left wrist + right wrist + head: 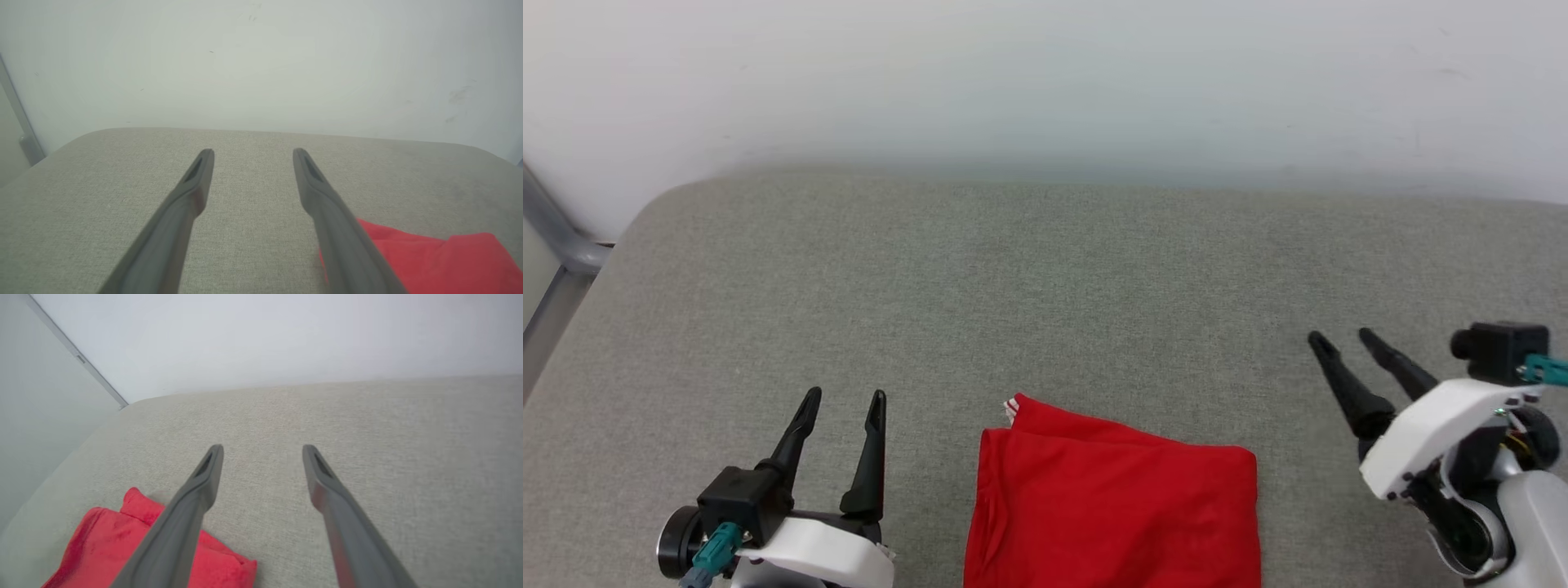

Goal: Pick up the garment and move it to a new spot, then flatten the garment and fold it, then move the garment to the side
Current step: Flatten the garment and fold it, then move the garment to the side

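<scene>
Left pincer (845,394), dark and tapered, folded red garment (1115,506), woven grey cushion (1045,286)

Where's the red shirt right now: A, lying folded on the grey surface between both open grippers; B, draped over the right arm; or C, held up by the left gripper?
A: the garment lies folded on the grey surface, with the left gripper and right gripper open at either side.
</scene>
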